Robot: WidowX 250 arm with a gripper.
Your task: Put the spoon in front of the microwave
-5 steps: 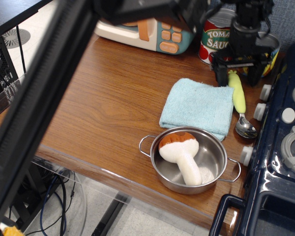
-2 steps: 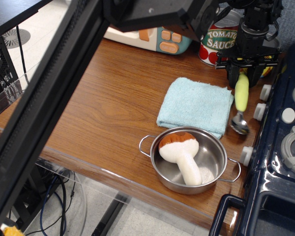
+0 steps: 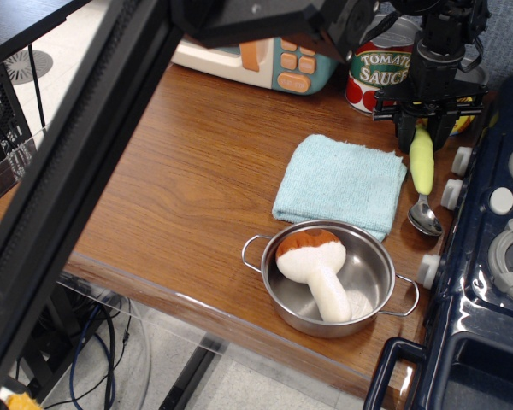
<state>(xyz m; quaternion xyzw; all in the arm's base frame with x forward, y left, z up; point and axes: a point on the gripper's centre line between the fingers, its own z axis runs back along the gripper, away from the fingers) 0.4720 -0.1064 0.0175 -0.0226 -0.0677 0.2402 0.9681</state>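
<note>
The spoon point(image 3: 421, 164) has a yellow-green handle and a silver bowl point(image 3: 426, 221). It lies or hangs lengthwise between the blue towel and the stove, with the bowl toward the front. My gripper point(image 3: 422, 128) stands over the far end of the handle, and its black fingers point(image 3: 404, 130) are closed on that end. I cannot tell whether the spoon's bowl still touches the table. The microwave point(image 3: 278, 61) stands at the back of the table, left of the gripper, and my arm partly hides it.
A tomato sauce can point(image 3: 378, 70) stands right behind the gripper. A light blue towel point(image 3: 340, 182) lies left of the spoon. A steel pot point(image 3: 278, 295) at the front holds a toy mushroom point(image 3: 316, 266). The dark blue stove point(image 3: 487, 282) borders the right side.
The fingers have narrowed from wide apart onto the handle's far end. The spoon has straightened and shifted slightly, and the towel has moved a little to the left.
</note>
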